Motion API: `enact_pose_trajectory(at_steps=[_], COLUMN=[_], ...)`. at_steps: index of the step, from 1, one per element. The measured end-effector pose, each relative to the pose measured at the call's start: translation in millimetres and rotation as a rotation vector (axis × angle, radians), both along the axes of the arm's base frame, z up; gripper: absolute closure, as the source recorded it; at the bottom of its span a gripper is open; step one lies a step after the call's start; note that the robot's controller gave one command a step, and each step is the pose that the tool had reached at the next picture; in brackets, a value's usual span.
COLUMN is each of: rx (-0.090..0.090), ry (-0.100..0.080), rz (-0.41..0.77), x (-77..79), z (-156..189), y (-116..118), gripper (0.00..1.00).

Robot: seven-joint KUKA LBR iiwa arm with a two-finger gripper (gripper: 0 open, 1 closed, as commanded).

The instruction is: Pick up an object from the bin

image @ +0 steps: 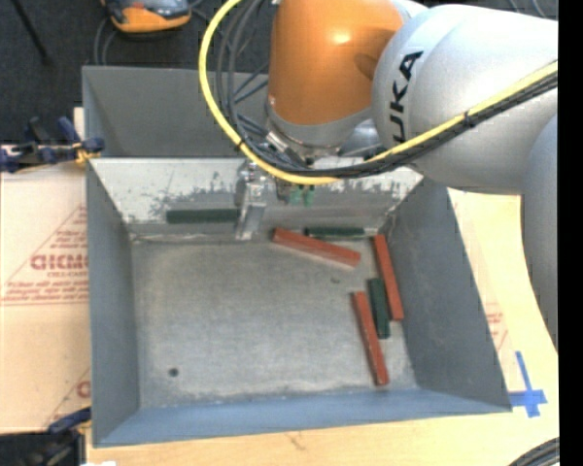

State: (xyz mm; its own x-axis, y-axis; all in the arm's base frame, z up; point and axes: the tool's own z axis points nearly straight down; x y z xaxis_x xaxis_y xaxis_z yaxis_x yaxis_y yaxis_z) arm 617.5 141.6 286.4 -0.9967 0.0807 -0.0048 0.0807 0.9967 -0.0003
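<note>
You will find the jaws low against the back wall of the bin [109,299], under the arm's orange cover [330,51]. You cannot tell whether they are spread or pressed together.

The thing nearest them is a dark green stick [200,217], slim, straight, flat-sided and matt. Its long axis runs level across the view along the foot of the back wall. One end sits just beside the jaws and the other points away toward the view's left. You cannot tell whether the near end touches the jaws.

On the other side of the jaws, toward the view's right, a red-orange stick [316,247] lies on the floor. It slants forward and away from them, with its near end close by. Behind it a second dark green stick [335,232] lies along the back wall, in line with the first.

Farther right of the jaws and nearer the front, three more sticks lie close together by the right wall, each running roughly back to front. They are a red one [390,278], a shorter dark green one [379,309] against it, and another red one [370,343] just beside that.

The bin is grey sheet metal with sloping walls. Its back wall is scuffed and speckled, and its floor is dull and scratched.
</note>
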Motion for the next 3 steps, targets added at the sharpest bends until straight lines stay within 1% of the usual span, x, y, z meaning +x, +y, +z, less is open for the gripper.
enact_pose_trajectory(at_steps=[3], rx=[-0.001], ry=[0.000], rz=[0.001], x=[0.1], z=[0.0], y=[-0.3], gripper=[1.00])
